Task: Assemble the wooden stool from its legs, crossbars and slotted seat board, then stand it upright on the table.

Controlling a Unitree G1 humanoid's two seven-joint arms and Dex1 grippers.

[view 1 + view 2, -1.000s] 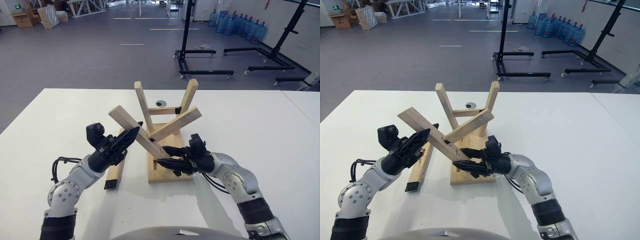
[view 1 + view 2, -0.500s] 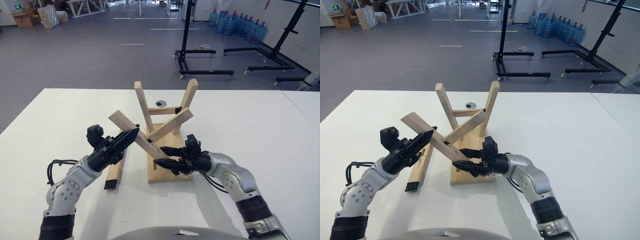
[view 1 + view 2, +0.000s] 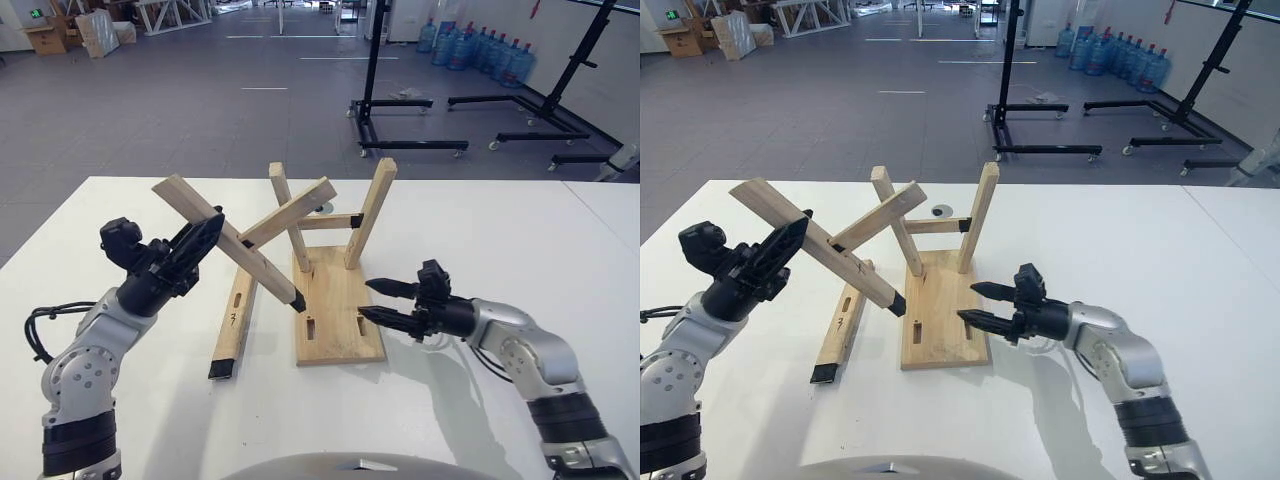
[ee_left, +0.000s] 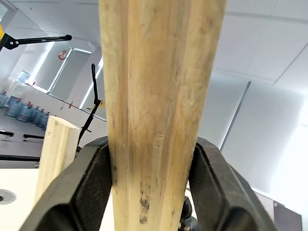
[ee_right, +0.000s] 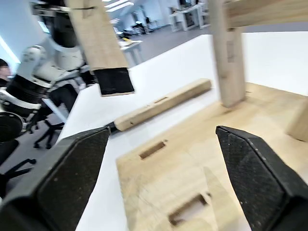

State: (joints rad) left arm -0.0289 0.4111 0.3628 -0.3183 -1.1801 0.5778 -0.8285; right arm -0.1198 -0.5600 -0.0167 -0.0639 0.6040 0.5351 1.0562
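Leg [image 3: 250,262] not slotted yet
It's clamped by the left gripper [image 3: 205,237], slanted down-right at 2 empty slots [image 3: 314,327] in the tabletop seat board [image 3: 335,345]; the right gripper [image 3: 366,299] is held open beside them.

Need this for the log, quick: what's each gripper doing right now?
Left gripper: shut on a stool leg, held off the table.
Right gripper: open, empty, at the seat board edge.

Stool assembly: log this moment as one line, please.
left tool: shut on leg, raised | right tool: open, empty, at seat board edge | loose leg: lying on table
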